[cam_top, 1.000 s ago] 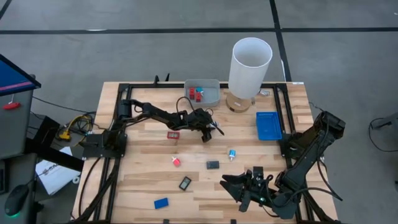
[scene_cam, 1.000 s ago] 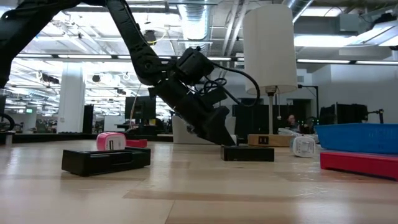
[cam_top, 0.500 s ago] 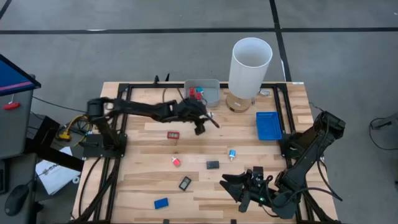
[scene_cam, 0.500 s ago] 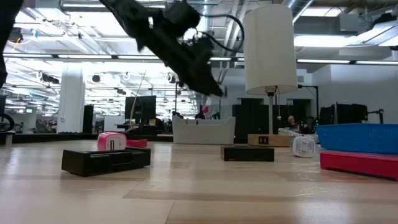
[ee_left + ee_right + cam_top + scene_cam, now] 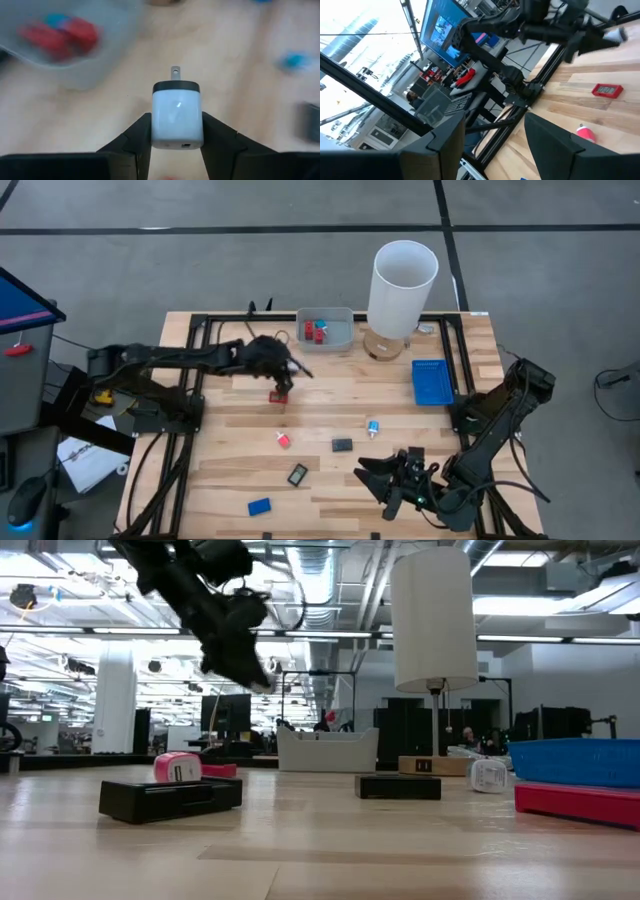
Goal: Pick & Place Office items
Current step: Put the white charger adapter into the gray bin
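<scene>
My left gripper point(image 5: 288, 370) hangs well above the table point(image 5: 243, 658), left of the shallow grey tray point(image 5: 326, 330), and is shut on a small white plug block point(image 5: 176, 114) with a black end and a metal prong. A red framed rectangle point(image 5: 277, 395) lies below it. Loose on the wood are a pink piece point(image 5: 283, 440), a black block point(image 5: 342, 445), a white-and-blue piece point(image 5: 373, 428), a black framed rectangle point(image 5: 297, 474) and a blue block point(image 5: 259, 506). My right gripper point(image 5: 392, 480) waits open at the near right edge. My left gripper pinches the white plug block by its two opposite flat sides point(image 5: 156, 131) between both fingers. The black end with the prong point(image 5: 175, 73) points forward past the fingertips. The block is lifted clear of the table.
The grey tray holds red and blue pieces point(image 5: 316, 330). A tall white lampshade point(image 5: 403, 285) stands on a wooden base right of that tray. The flat blue tray point(image 5: 430, 381) lies at the right side. A black frame rail point(image 5: 200, 330) borders the table.
My left gripper has risen from near the tabletop at the table's middle and swung toward the left edge, carrying the white plug block with it. It stays shut. My right arm has kept still.
</scene>
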Motion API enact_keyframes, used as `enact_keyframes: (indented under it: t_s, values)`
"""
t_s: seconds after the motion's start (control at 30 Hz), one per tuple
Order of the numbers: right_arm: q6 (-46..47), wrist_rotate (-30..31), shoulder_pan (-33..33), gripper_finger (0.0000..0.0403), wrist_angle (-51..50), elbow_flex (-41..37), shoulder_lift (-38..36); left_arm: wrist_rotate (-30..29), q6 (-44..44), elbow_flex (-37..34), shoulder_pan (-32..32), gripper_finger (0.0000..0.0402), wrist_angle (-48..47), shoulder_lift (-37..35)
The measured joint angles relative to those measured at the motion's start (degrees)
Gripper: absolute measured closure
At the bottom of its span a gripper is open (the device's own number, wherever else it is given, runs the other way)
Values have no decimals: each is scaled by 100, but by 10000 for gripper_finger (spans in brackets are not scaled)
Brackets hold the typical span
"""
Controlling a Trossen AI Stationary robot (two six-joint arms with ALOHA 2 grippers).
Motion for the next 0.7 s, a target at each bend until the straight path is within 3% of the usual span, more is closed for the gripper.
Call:
enact_keyframes:
  t_s: [0.27, 0.7]
  values:
    - [-75, 143, -81, 205, 0, 0, -24, 174, -921, 183, 27, 277, 1487, 598]
    - [-10, 308, -136, 205, -13, -1, -26, 634, -1277, 2776, 1177, 277, 1045, 3022]
